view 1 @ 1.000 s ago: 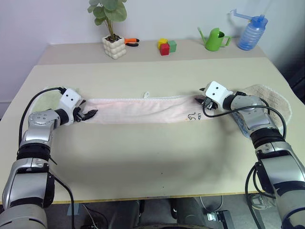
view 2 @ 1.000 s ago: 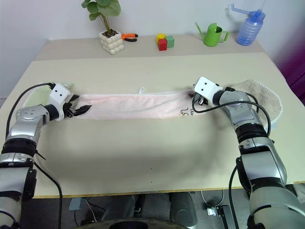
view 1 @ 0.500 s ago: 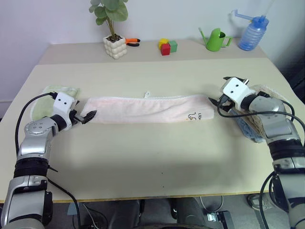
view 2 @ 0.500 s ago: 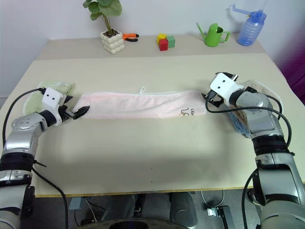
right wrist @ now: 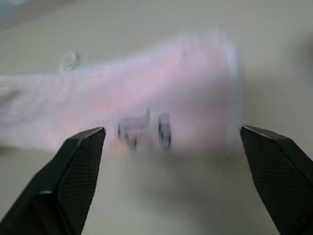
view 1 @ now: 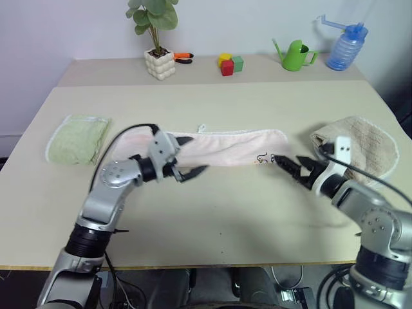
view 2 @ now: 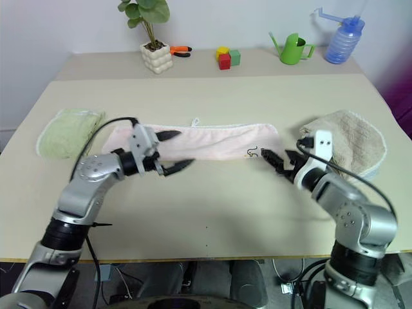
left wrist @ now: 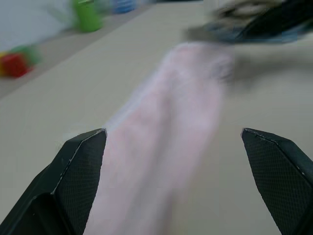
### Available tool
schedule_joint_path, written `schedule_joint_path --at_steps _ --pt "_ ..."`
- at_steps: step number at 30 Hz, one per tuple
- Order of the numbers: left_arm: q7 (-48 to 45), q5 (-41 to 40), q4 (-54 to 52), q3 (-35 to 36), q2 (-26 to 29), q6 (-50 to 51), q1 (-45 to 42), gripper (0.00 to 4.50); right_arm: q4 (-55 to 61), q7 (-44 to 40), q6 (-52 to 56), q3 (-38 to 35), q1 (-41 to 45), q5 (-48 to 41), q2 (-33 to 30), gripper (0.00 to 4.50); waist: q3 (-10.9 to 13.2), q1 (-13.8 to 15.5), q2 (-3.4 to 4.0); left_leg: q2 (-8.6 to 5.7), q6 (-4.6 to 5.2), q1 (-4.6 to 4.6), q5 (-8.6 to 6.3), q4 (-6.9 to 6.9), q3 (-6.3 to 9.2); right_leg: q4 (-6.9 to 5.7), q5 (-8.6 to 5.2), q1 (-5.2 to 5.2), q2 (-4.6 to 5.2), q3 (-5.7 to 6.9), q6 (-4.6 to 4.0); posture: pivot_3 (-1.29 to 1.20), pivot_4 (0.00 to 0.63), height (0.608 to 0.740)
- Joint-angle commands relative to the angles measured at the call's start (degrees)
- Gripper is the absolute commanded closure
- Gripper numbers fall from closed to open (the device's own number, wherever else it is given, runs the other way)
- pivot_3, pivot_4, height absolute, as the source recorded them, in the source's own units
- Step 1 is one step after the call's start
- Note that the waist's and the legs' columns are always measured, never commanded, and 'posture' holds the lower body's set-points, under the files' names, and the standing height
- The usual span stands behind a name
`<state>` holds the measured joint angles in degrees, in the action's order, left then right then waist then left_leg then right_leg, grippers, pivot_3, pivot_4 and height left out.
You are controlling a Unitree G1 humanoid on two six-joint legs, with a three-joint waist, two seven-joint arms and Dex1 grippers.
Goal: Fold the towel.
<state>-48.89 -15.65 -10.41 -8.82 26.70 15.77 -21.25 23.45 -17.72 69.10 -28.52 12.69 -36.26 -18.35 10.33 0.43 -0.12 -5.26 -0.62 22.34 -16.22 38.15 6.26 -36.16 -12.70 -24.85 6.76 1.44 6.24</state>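
Left eye view: pink towel (view 1: pixel 222 147) lies as a long folded strip across the desk (view 1: pixel 212 212) | both ends let go; left gripper (view 1: pixel 190 156) swung inward over it, right gripper (view 1: pixel 291 167) pulled back, jaws spread, empty | lengthwise fold done, cross-fold likely next.

Fuzzy terry-cloth towel (view 1: pixel 225 145) on smooth matt table (view 1: pixel 212 212)

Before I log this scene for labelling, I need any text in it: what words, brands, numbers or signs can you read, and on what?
No readable words, brands or numbers.
The pink towel has a small dark embroidered mark near its right end: a little figure, not letters, too small to make out further.
The blue bottle, green watering can and colored blocks show no label.
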Motion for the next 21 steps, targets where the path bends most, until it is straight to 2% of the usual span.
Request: schedule_joint_path --at_steps 1,8,11,14,21 --pt "-1.6 -0.7 -2.6 -0.9 0.7 0.6 0.9 0.00 3.5 8.3 5.4 -5.4 2.0 -3.1 6.3 0.04 0.0 -0.2 0.08 0.02 0.00 -0.04 0.00 -0.01 0.00 -0.04 0.00 -0.01 -0.03 0.00 -0.01 0.00 0.150 0.732" --pt "-1.7 -0.3 -2.8 -0.3 1.4 1.2 1.3 0.00 -6.4 17.0 4.4 -10.7 10.6 -3.5 14.0 0.04 -0.1 -0.2 0.13 0.01 0.01 -0.06 0.00 -0.01 0.00 -0.06 0.01 0.00 -0.08 0.01 -0.02 0.00 0.150 0.732" --pt "-1.3 -0.2 -2.9 0.1 1.9 1.3 1.5 0.00 -12.6 19.5 2.0 -11.9 13.9 -2.7 15.0 0.04 -0.1 -0.4 0.12 0.02 0.01 -0.07 0.01 -0.01 0.00 -0.06 0.01 0.01 -0.11 0.01 -0.02 0.00 0.150 0.732" --pt "-0.7 -0.1 -3.5 0.5 2.5 1.4 1.9 0.00 -17.6 21.6 -0.9 -12.4 16.1 -2.2 15.2 0.92 -0.1 -0.7 0.13 0.02 0.01 -0.12 0.00 -0.01 0.00 -0.06 0.01 0.07 -0.11 0.01 -0.02 0.00 0.150 0.732" --pt "0.6 -0.4 -5.3 1.1 3.3 2.1 3.8 0.00 -18.9 23.2 -5.2 -11.3 16.9 -3.7 14.6 4.40 -0.1 -1.3 0.13 0.07 0.02 -0.14 0.00 -0.03 0.00 -0.06 0.01 0.07 -0.16 0.00 -0.03 0.00 0.150 0.732"
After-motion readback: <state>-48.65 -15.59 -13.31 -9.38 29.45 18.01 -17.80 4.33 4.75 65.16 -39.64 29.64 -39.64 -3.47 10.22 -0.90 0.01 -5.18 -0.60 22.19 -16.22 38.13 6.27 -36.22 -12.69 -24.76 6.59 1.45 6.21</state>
